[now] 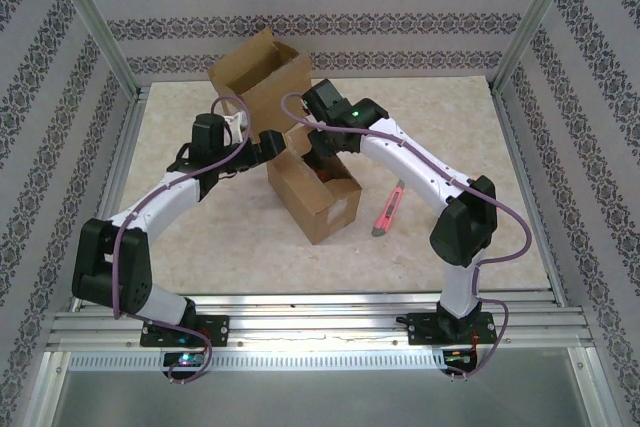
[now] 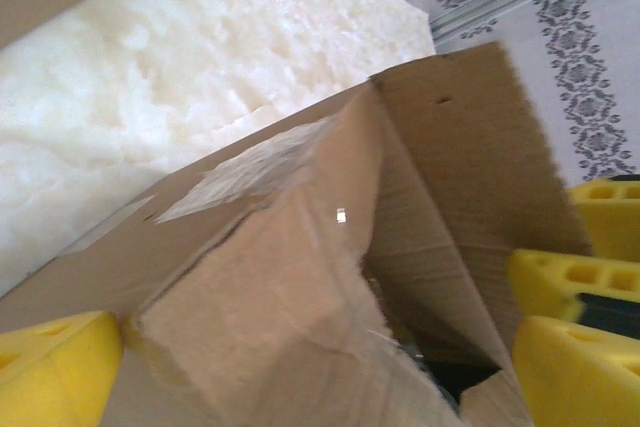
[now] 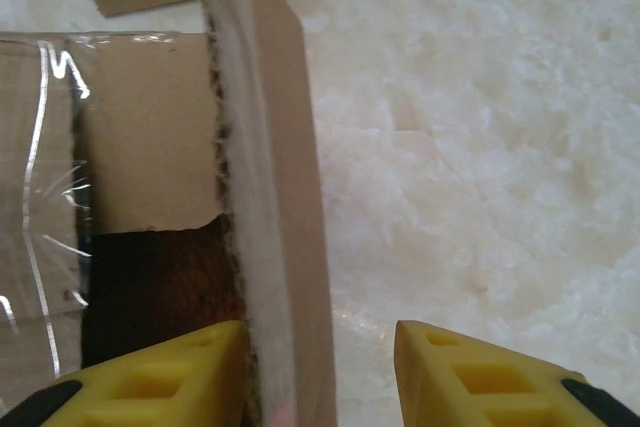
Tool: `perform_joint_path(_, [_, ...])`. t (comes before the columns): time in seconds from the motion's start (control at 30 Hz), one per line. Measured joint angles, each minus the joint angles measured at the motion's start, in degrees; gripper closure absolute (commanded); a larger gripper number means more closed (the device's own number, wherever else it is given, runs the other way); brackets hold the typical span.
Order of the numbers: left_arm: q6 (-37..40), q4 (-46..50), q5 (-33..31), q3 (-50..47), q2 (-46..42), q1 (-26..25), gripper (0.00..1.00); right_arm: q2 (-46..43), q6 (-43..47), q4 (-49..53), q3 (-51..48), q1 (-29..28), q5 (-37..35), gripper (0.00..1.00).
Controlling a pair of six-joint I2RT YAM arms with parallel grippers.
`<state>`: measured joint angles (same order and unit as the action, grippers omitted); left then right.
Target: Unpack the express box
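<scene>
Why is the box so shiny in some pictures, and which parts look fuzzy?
Right wrist view: the clear tape on the box bounces light in white streaks, and the flap nearest the lens is fuzzy. Left wrist view: a tape patch glares pale, and the yellow fingers of the left pincer look soft. Top external view: sharp, evenly lit, with glare along the metal rail.

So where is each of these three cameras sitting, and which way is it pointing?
Top external: fixed above and behind the arms, looking down on the pale marbled table, open brown cardboard box and pink utility knife; the white left arm and right arm show.
Left wrist: on the left arm, looking along the left yellow fingers at a taped box flap.
Right wrist: on the right arm, looking down past the right yellow fingers, which straddle a flap edge.
Shared: every view catches the box and table.
</scene>
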<state>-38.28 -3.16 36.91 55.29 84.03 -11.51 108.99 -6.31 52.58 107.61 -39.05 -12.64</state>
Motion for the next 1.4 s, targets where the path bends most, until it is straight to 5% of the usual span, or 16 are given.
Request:
perform_joint_path(0.37, [0.4,2.6,1.5,0.3,-2.7,0.0,0.0,0.4,-1.3,1.8,0.0,1.8,2.0,0.59])
perform_joint_path(0.47, [1.0,4.6,1.7,0.3,-4.3,0.0,0.0,1.1,-1.7,2.3,0.0,2.0,1.7,0.69])
perform_joint_path(0.63, [3.3,9.5,1.6,0.6,-7.2,0.0,0.0,2.1,-2.7,2.7,0.0,2.1,1.8,1.0])
perform_joint_path(0.8, [5.6,15.2,1.0,1.3,-9.5,0.0,0.0,1.7,-2.9,3.2,0.1,2.6,3.8,1.0])
perform_joint_path(0.97, [7.8,20.8,-0.3,1.8,-11.4,0.0,0.0,-1.8,-6.1,1.8,-3.5,5.5,14.2,1.0])
perform_joint_path(1.2, [11.5,30.4,-3.5,6.8,-12.2,-0.4,0.0,-17.2,-22.9,-16.8,-26.6,12.3,34.8,1.0])
perform_joint_path(1.4, [15.6,39.2,-10.1,15.3,-11.3,-5.6,0.0,-26.1,-43.1,-43.8,-47.5,12.9,41.6,1.0])
